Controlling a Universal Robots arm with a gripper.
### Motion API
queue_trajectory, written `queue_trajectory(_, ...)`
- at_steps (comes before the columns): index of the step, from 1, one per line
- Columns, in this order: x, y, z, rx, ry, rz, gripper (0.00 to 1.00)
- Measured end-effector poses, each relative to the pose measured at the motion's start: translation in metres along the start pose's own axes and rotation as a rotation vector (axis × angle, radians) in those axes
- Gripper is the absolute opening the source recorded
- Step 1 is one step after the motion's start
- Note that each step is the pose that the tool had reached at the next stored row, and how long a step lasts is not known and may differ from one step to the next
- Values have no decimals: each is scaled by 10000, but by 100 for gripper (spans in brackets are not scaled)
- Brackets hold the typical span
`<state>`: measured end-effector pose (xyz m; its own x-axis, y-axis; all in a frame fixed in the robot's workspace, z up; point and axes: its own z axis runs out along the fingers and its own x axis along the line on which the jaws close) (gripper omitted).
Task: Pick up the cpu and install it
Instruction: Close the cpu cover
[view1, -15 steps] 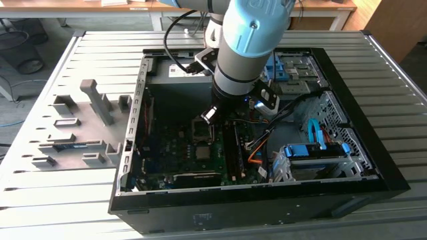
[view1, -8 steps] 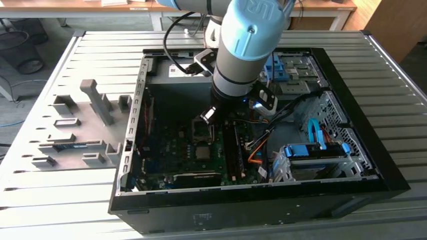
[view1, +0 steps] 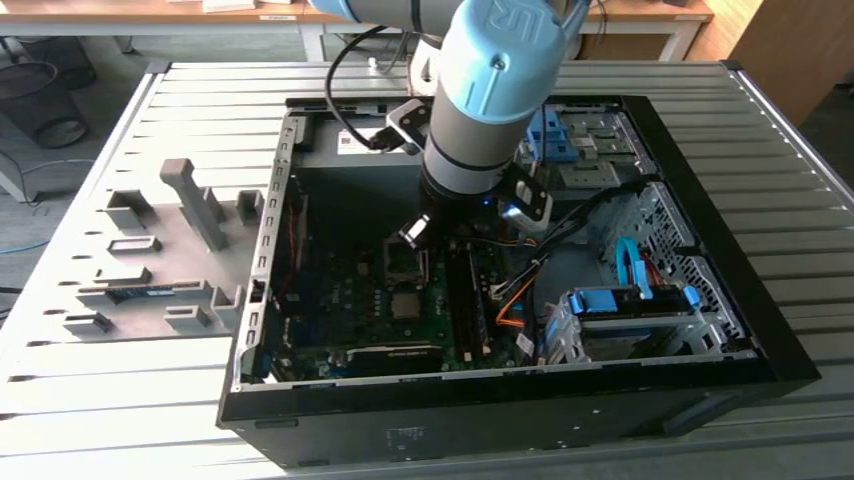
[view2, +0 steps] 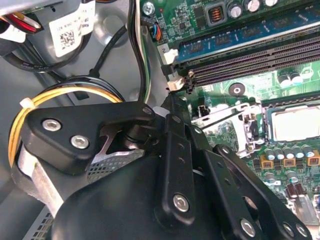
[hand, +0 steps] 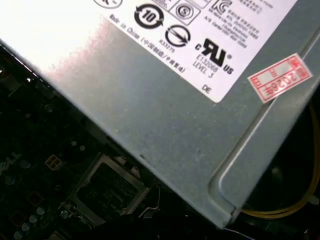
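The arm's gripper (view1: 416, 232) reaches down into the open computer case (view1: 747, 330), near the end of the motherboard's memory slots. The cpu (view2: 296, 123) sits in a socket beside the memory slots (view2: 250, 62). The jaws are shut on nothing.

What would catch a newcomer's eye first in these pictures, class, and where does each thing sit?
The pale blue robot arm reaches down into the open computer case on the slatted table. Beneath it lies the green circuit board, and in the second wrist view a silver chip sits in its socket beside the long memory slots.
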<state>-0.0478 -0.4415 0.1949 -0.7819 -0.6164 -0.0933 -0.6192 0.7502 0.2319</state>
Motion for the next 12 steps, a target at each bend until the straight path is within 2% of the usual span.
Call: queue_trajectory(12,48,49,-31,48,-28,-12,10)
